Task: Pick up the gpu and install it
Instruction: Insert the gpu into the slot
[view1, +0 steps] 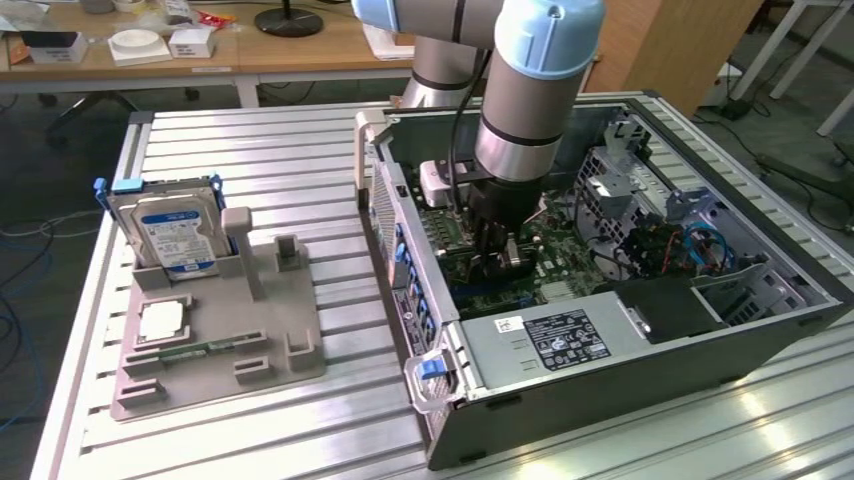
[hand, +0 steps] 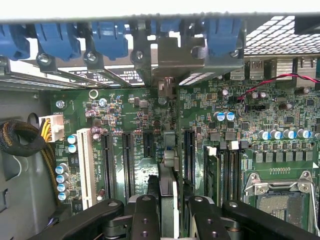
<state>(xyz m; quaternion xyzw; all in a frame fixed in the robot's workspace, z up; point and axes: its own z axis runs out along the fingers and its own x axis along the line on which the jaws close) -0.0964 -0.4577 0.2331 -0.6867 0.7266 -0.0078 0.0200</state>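
My arm (view1: 521, 110) reached straight down into the open computer case (view1: 747, 340), which lay on its side along the slatted metal tabletop's (view1: 267, 150) edge on the exterior view's right. My gripper (view1: 497, 250) hung low over the green motherboard (view1: 567, 260), near the case's rear wall. Toward the tabletop's edge on the exterior view's left sat a grey fixture tray (view1: 287, 330). A hard drive (view1: 171, 235) stood upright at its far end.
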